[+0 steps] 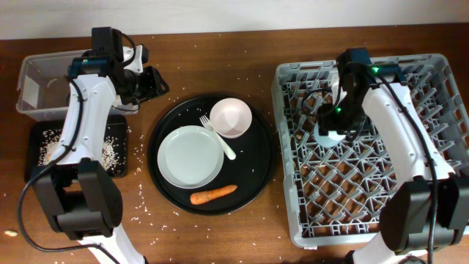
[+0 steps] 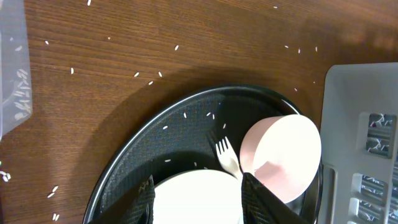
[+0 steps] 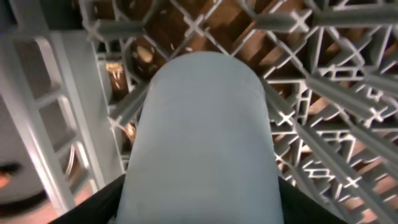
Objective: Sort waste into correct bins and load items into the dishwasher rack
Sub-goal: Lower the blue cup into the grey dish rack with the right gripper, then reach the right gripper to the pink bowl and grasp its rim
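My right gripper [image 1: 330,126] is opening around the light-blue cup [image 3: 199,124], low over the left part of the grey dishwasher rack [image 1: 287,183]. In the right wrist view the cup fills the space between the fingers [image 3: 199,202], with the rack's lattice behind it. My left gripper [image 1: 150,82] is open and empty, hovering between the clear tub [image 1: 51,84] and the round black tray [image 1: 165,187]. On that tray lie the grey plate [image 1: 190,155], white bowl [image 1: 231,117], white fork [image 1: 220,137] and orange carrot [image 1: 213,194]. The left wrist view shows plate [image 2: 199,208], fork [image 2: 227,157] and bowl [image 2: 283,152] below the open fingers [image 2: 197,183].
The shallow black tray [image 1: 40,132] holding rice crumbs sits in front of the clear tub at the left. Rice crumbs [image 1: 139,205] are scattered on the wooden table around the round tray. The rack's edge [image 2: 357,124] is close to the right of the round tray.
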